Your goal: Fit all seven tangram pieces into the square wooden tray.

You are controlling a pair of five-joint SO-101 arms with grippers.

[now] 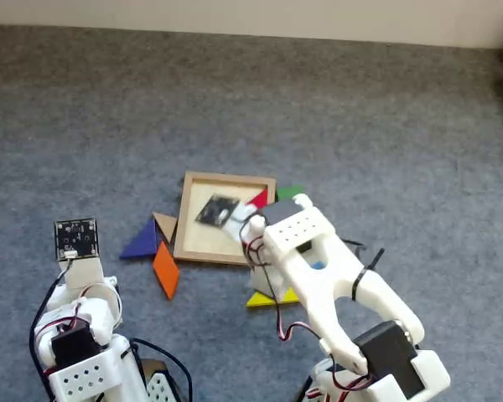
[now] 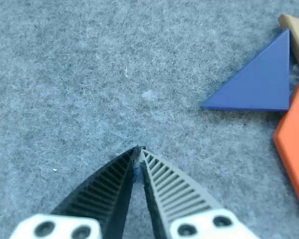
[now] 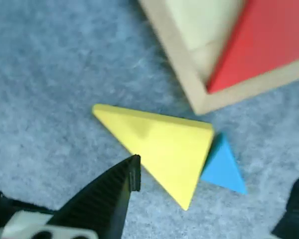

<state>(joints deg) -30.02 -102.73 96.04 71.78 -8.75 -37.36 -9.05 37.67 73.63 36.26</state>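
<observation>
- The wooden tray (image 1: 230, 177) lies on the grey carpet (image 1: 360, 109). A red piece (image 1: 258, 199) sits inside it, in one corner.
- The right gripper (image 3: 215, 180) hangs low just outside that corner. Its fingers are spread wide and hold nothing.
- Under it lie a yellow triangle (image 3: 164, 144) and a small light blue triangle (image 3: 223, 169), touching each other.
- The left gripper (image 2: 138, 149) is pinched closed on nothing, over bare carpet.
- Near it lie a dark blue triangle (image 2: 261, 82), an orange piece (image 2: 294, 144) and a tan piece (image 2: 296, 30).
- A green piece (image 1: 289, 193) lies just beside the tray.
</observation>
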